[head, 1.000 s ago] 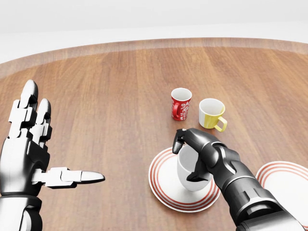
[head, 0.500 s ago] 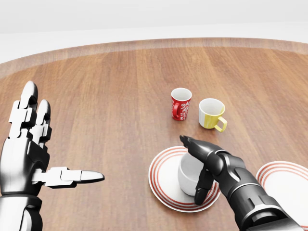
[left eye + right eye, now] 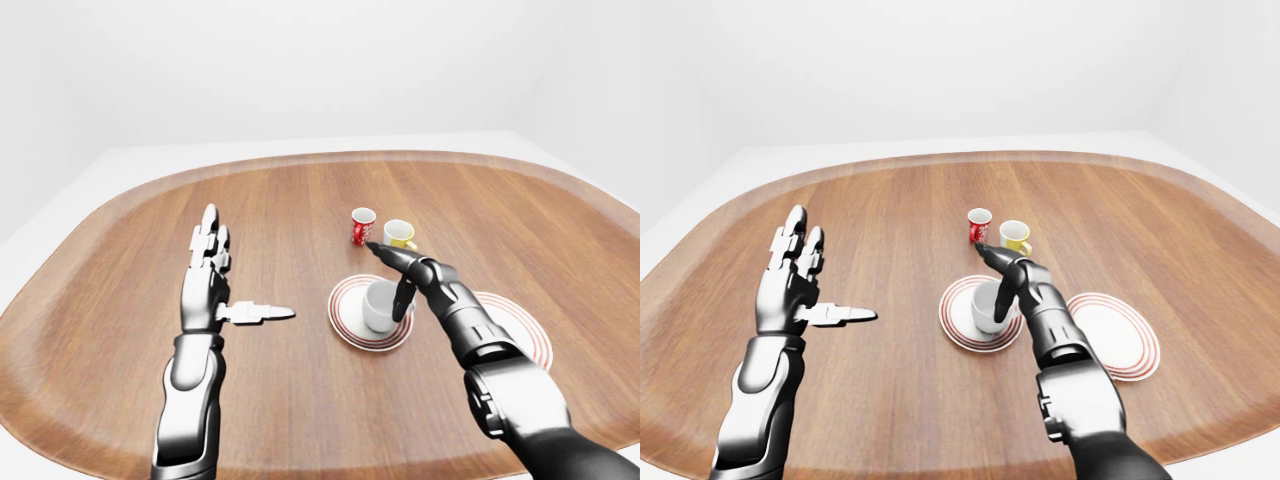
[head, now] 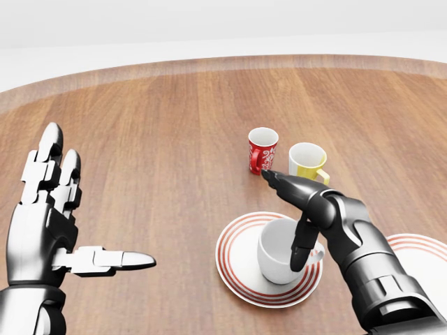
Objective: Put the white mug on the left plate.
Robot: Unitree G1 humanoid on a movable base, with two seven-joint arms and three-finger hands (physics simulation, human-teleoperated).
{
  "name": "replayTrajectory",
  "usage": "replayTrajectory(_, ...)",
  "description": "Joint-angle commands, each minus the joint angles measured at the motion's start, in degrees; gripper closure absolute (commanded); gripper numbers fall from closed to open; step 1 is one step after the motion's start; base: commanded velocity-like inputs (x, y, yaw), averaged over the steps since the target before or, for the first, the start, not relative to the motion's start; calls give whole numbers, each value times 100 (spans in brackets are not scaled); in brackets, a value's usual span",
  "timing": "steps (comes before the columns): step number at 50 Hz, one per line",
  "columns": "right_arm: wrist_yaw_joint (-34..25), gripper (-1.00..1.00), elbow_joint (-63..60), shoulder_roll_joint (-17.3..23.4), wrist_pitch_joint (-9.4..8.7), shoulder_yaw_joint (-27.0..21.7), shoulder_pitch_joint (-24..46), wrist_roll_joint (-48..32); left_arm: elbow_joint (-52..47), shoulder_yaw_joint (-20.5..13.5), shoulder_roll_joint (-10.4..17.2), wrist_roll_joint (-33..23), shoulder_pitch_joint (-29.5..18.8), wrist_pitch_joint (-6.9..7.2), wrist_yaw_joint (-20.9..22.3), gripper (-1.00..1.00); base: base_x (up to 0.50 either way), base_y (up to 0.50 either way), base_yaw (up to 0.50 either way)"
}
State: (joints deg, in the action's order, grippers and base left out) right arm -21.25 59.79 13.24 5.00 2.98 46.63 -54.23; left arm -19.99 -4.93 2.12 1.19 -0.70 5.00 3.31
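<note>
Well, the plain white ceramic mug point(image 4: 283, 249) stands upright on the left round white plate with red rings point(image 4: 236, 265), which sits on the rounded wooden table point(image 4: 154, 139) toward its near edge in the head view. The dark right hand point(image 4: 305, 209) is spread open over the mug, one finger point(image 4: 279, 183) stretched out flat above the rim and the thumb point(image 4: 302, 248) hanging down against the mug's right side, not closed round it. Just right of that plate, partly hidden behind the right forearm, lies a second red-ringed white plate point(image 3: 520, 335). Farther toward the table's far edge stand a red patterned mug point(image 4: 262, 150) and, close beside it on the right, a yellow mug with a white inside point(image 4: 306, 165), both upright. The silver left hand point(image 4: 52, 223) is held open well off toward the table's left side, fingers pointing up and thumb point(image 4: 108, 260) out sideways, holding nothing.
</note>
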Motion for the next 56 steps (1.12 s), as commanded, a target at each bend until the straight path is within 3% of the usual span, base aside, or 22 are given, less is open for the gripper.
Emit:
replayTrajectory(1,-369,-100,-768,56,0,-91,-107,8,-2,20,-7,20,18,0,35,-100,0,0,0)
replayTrajectory(11,-582,-100,-1246,14,0,-126,-399,56,24,-31,11,31,-26,0,16,-100,0,0,0)
replayTrajectory(15,-1036,-100,-2027,-128,0,-254,-905,393,-1,-36,15,38,-30,0,9,-100,0,0,0)
replayTrajectory(17,-1693,-100,-2858,-269,-1,-348,-1373,876,-14,-38,16,40,-31,0,6,-100,0,0,0)
replayTrajectory(18,-1875,-100,-3254,-315,-79,-368,-1584,1116,-20,-38,16,41,-31,0,6,-100,0,0,0)
replayTrajectory(19,-1875,-100,-3673,-390,-270,-395,-1777,1412,-27,-38,15,43,-31,0,6,-100,0,0,0)
replayTrajectory(20,-1875,-100,-4786,-631,-1000,-512,-2173,2022,-25,-38,17,41,-34,0,6,-100,0,0,0)
replayTrajectory(23,-1875,-100,-6475,-796,-1000,-552,-2471,3146,-24,-36,16,37,-33,0,5,-100,0,0,0)
replayTrajectory(25,-1875,-100,-7227,-838,-1000,-816,-2205,4049,-29,-23,10,28,-21,0,6,-100,0,0,0)
replayTrajectory(29,-1875,-100,-6525,-653,-1000,-1285,-1388,5389,-38,-27,13,27,-26,0,8,-100,0,0,0)
replayTrajectory(30,-1875,-100,-5930,-627,-1000,-1767,-826,6034,-43,-28,14,27,-25,0,8,-100,0,0,0)
replayTrajectory(34,-1281,-100,-5662,-122,-1000,-1767,-635,7649,-20,-26,12,19,-28,0,6,-100,0,0,0)
replayTrajectory(35,-1197,-100,-5746,12,-1000,-1487,-785,7621,-17,-25,12,17,-26,0,6,-100,0,0,0)
replayTrajectory(38,-1098,-100,-5687,120,-1000,-1272,-968,7773,-23,-26,13,14,-21,0,5,-100,0,0,0)
replayTrajectory(48,-461,-100,-4220,133,-1000,-1329,-1142,7696,-46,-33,14,17,-26,0,0,-100,0,0,0)
replayTrajectory(56,-389,-100,-4779,-283,-1000,-996,-2242,7329,-53,-16,7,-2,-10,0,-2,-100,0,0,0)
